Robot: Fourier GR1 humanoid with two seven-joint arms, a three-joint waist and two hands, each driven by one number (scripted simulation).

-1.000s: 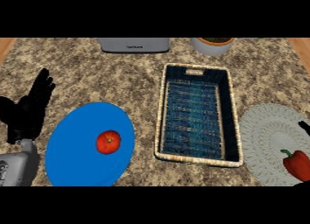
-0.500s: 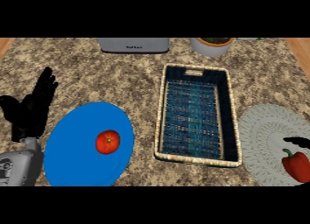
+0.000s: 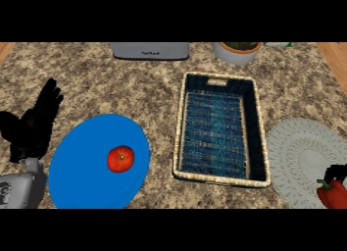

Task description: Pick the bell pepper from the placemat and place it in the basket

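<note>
Under the curled black fingers of the right hand [image 3: 341, 172], at the view's lower right, sits the red bell pepper [image 3: 334, 194] on the pale round placemat [image 3: 301, 152]. Those fingers arch over the pepper's top near its stem, and they seem to touch it, though I cannot tell whether they have closed round it, since much of the hand is cut off by the edge. To do this step well, the fingers should settle lower round the pepper's body with the thumb opposite, not pinch at the stem alone, before any lift. Just beyond the placemat from those fingers lies the wicker basket [image 3: 258, 121], its dark blue lining bare; the carry is short but must rise over the woven rim. Well apart on the other side, the left hand [image 3: 33, 128] rests with fingers straight and raised, beside a blue plate [image 3: 82, 171] bearing a tomato [image 3: 120, 159]
</note>
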